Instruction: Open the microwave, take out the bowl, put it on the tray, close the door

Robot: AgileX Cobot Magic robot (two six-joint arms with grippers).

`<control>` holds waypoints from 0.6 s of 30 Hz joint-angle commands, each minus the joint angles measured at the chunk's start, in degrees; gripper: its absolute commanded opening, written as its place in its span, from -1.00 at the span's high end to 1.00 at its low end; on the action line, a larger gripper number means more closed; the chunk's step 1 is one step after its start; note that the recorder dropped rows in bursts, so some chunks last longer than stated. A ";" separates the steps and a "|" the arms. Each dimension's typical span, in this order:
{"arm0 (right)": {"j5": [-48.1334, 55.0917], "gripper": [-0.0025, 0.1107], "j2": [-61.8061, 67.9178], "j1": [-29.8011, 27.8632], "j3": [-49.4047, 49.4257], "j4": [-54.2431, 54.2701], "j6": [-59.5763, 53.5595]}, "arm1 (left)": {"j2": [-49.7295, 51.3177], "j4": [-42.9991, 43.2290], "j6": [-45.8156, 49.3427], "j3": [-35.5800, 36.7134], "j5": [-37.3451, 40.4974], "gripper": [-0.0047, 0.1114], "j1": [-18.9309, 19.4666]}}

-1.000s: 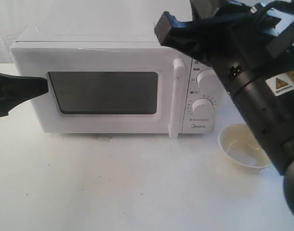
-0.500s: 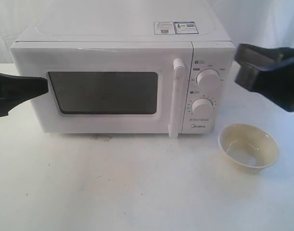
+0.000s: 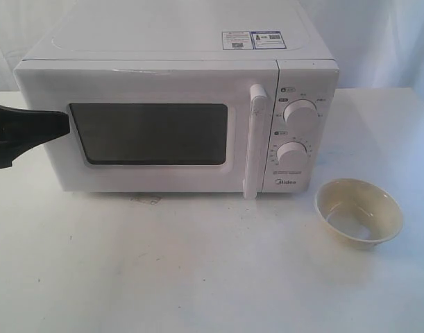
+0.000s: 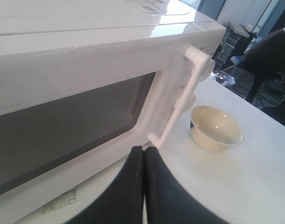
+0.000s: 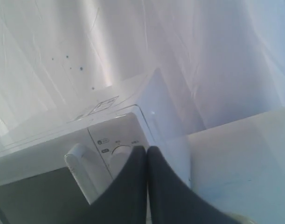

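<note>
The white microwave (image 3: 177,76) stands at the back of the table with its door (image 3: 149,87) shut and the bar handle (image 3: 255,142) upright. To the right of the microwave, the cream bowl (image 3: 359,211) sits on the table. My left gripper (image 3: 62,125) is shut and empty in front of the door's left edge; in the left wrist view its tips (image 4: 143,148) are just short of the handle's (image 4: 179,105) lower end, with the bowl (image 4: 216,128) beyond. My right gripper (image 5: 146,148) is shut and empty, facing the upper knob (image 5: 120,151); the exterior view does not show it.
White cloth hangs behind the microwave. The white table (image 3: 198,270) stretches in front of it, with a small scuffed patch (image 3: 148,200) under the door. No tray shows in any view.
The right arm, which covered the knob panel and part of the bowl, has swung off to the right and out of the exterior view. Bowl, door and left gripper have not moved.
</note>
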 commanded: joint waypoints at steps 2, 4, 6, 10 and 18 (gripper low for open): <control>2.69 0.96 -11.65 -6.98 4.94 -0.15 2.89 | -0.10 -0.27 -0.02 -0.30 1.03 0.92 -0.03; 2.58 0.96 -14.28 -8.78 6.30 -0.15 3.73 | -0.10 -0.27 -0.02 -0.30 1.03 0.92 -0.03; 2.59 0.96 -15.21 -10.13 7.18 -0.15 3.73 | -0.10 -0.27 -0.02 -0.30 1.03 0.92 -0.03; 2.88 0.96 -15.21 -11.77 9.06 -0.15 2.94 | -0.10 -0.27 -0.02 -0.30 1.03 0.92 -0.03; 5.99 0.96 -15.21 -11.77 10.51 -0.15 1.12 | -0.10 -0.27 -0.02 -0.30 1.03 0.92 -0.03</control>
